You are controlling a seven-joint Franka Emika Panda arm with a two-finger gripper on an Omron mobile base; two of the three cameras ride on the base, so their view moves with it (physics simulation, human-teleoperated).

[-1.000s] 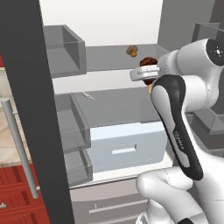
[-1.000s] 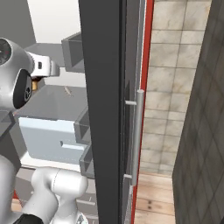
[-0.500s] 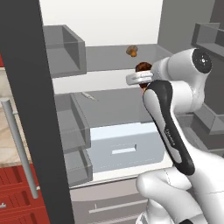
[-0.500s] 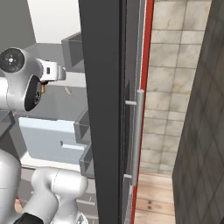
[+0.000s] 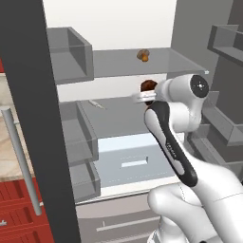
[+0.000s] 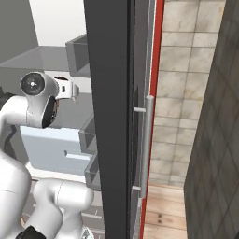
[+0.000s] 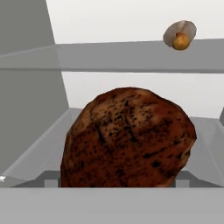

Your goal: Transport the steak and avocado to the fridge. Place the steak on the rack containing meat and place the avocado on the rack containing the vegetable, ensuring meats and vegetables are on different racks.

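Observation:
The steak [image 5: 148, 86], a dark reddish-brown lump, hangs inside the open fridge [image 5: 123, 19] between two shelves. My gripper [image 5: 144, 94] is shut on it, the white hand lying level across its middle. In the hand view the steak [image 7: 127, 138] looms close and hides the fingers. Above it is the rack containing the vegetable [image 5: 114, 62], which carries a small orange-brown item [image 5: 143, 55]. Below it lies the rack containing meat [image 5: 116, 121], on top of the white drawer [image 5: 133, 159]. From the right base view the hand [image 6: 65, 88] reaches in past the door. The avocado is out of view.
The dark grey fridge door [image 5: 33, 118] with its silver bar handle [image 5: 19, 161] stands open on the left. Grey bins [image 5: 71, 52] line the left inner wall, and more bins [image 5: 228, 42] hang on the right. A thin pale item [image 5: 97, 103] lies on the lower shelf.
The hand has carried the steak leftward and down, from just under the upper shelf toward the lower one. The base views have not shifted.

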